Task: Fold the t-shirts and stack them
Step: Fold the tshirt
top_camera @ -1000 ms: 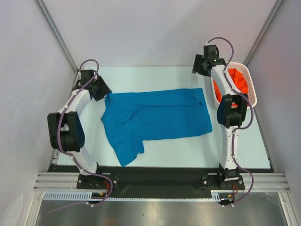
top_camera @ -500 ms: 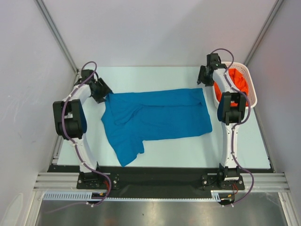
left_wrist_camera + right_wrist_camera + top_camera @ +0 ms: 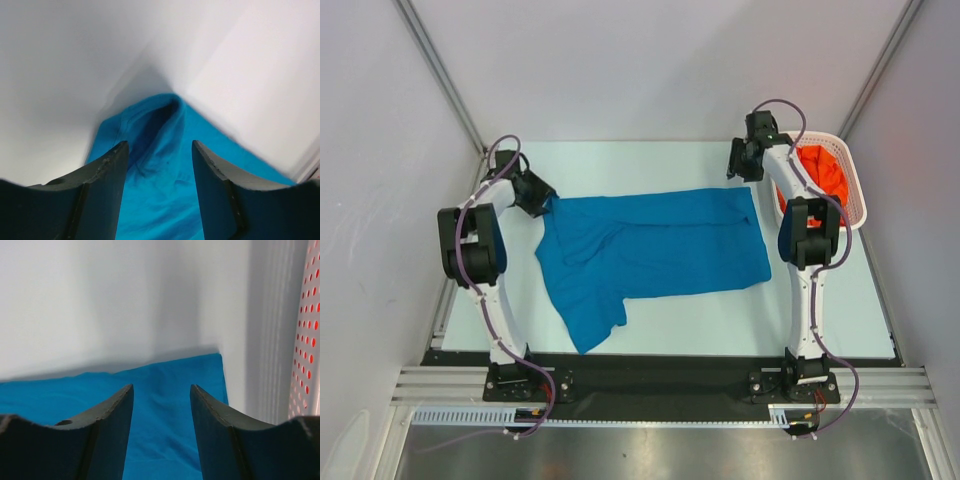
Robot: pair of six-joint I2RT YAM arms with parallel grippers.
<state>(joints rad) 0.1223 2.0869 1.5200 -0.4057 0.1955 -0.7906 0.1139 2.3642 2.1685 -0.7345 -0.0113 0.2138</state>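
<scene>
The blue t-shirt [image 3: 650, 250] lies spread across the table, one sleeve hanging toward the front left. My left gripper [image 3: 546, 200] is open at the shirt's far left corner; in the left wrist view [image 3: 160, 155] blue cloth [image 3: 165, 200] lies between its fingers. My right gripper [image 3: 734, 170] is open just beyond the shirt's far right corner; the right wrist view [image 3: 161, 390] shows the blue cloth [image 3: 160, 405] between and ahead of its fingers. The orange-red t-shirt [image 3: 817, 170] lies bunched in the basket.
The white lattice basket [image 3: 850, 195] stands at the table's far right, beside my right arm; its perforated wall [image 3: 307, 340] shows in the right wrist view. Grey walls close in the table on the left, back and right.
My left gripper has lowered onto the shirt's far left corner. My right gripper shifted right and back left near the far right corner. The shirt has not moved.
</scene>
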